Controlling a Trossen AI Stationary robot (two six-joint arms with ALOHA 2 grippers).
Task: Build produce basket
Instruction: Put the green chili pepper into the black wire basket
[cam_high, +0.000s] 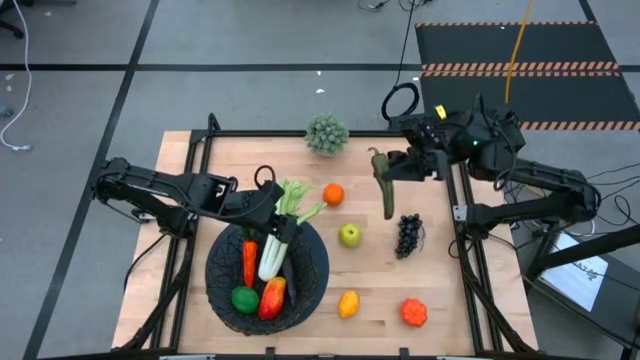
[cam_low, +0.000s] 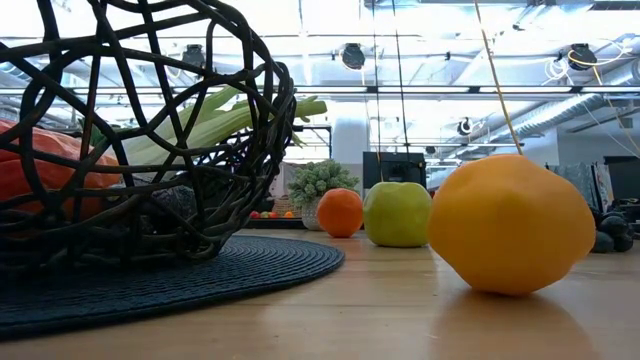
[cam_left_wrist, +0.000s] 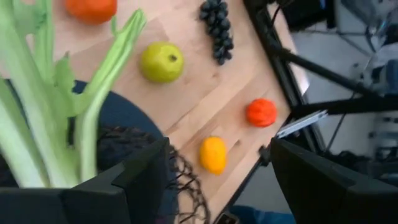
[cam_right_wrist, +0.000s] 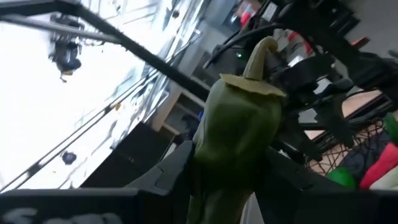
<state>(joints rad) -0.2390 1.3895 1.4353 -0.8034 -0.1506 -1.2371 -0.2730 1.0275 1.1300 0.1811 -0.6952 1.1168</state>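
- Pale wooden table (cam_high: 450, 310) in a black frame
- On it: black basket (cam_high: 310, 285), orange (cam_high: 333, 194), green apple (cam_high: 349, 235), purple grapes (cam_high: 408, 235), lemon (cam_high: 348, 303), red tomato (cam_high: 414, 313), spiky plant (cam_high: 327, 134)

The basket (cam_low: 150, 130) fills the near side, resting on a dark mat (cam_low: 200, 280), with celery (cam_low: 230, 120) poking over its rim. Beyond the basket sit an orange (cam_low: 341, 212), an apple (cam_low: 397, 214) and a plant (cam_low: 320, 183). Nearest, beside the apple, lies a lemon (cam_low: 512, 226).
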